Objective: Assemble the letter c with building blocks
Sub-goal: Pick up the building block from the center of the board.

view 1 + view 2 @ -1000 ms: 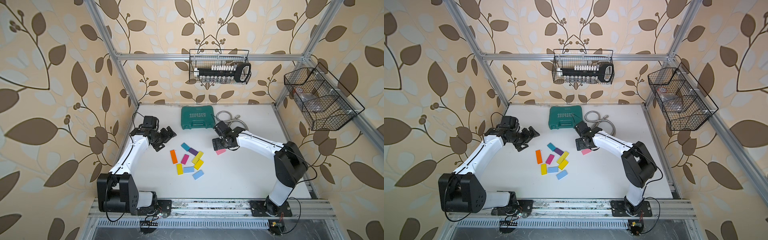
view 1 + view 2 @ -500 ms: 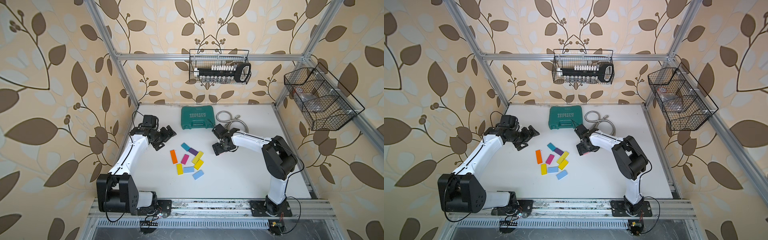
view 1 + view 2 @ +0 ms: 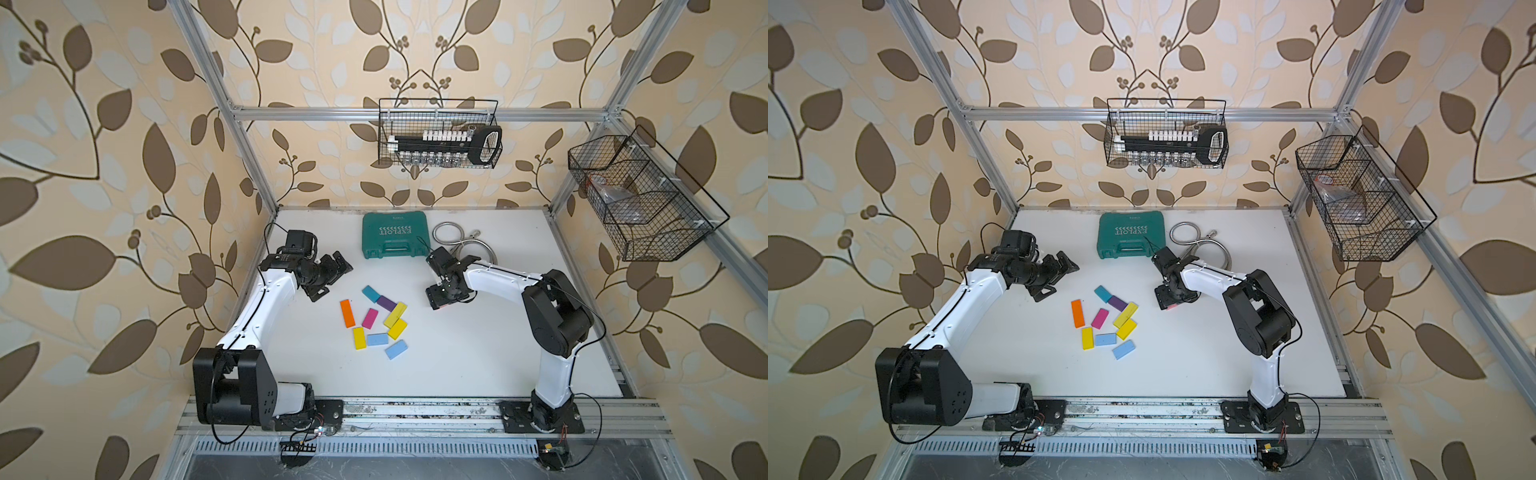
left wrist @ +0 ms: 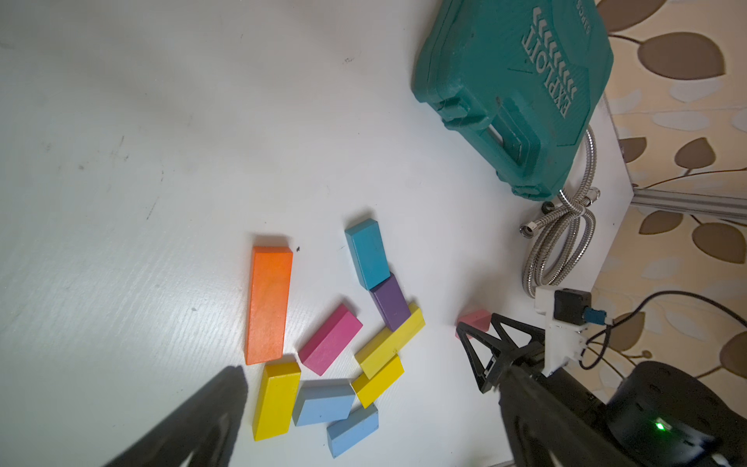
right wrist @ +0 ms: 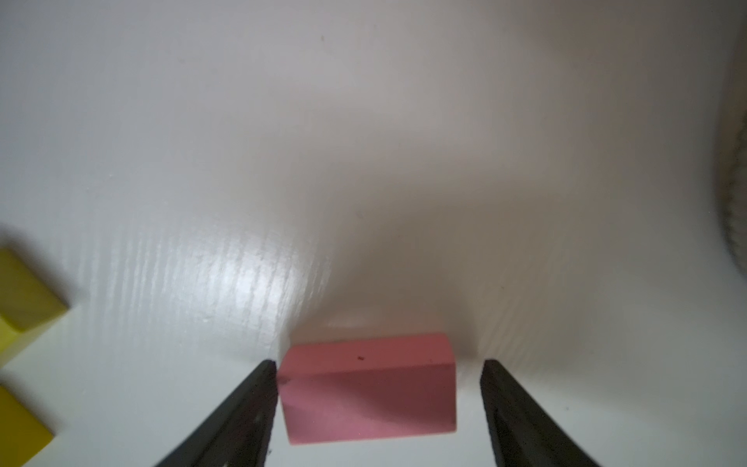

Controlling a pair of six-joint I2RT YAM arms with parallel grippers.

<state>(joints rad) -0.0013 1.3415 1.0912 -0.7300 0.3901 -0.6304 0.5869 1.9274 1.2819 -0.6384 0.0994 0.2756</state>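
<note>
Right wrist view showed my right pincer (image 5: 380, 364) open astride the pink block (image 5: 368, 388) on the bench (image 5: 364, 161), right of the other blocks (image 3: 376, 322). Its long axis seemingly spanned the jaws, one touching, one apart.

pink block (image 3: 444, 306): mostly under right gripper (image 3: 441, 296) in both top views | yellow blocks (image 5: 24, 299): blurred, cut by edge, right wrist view | hose (image 5: 735, 202): blurred sliver
</note>
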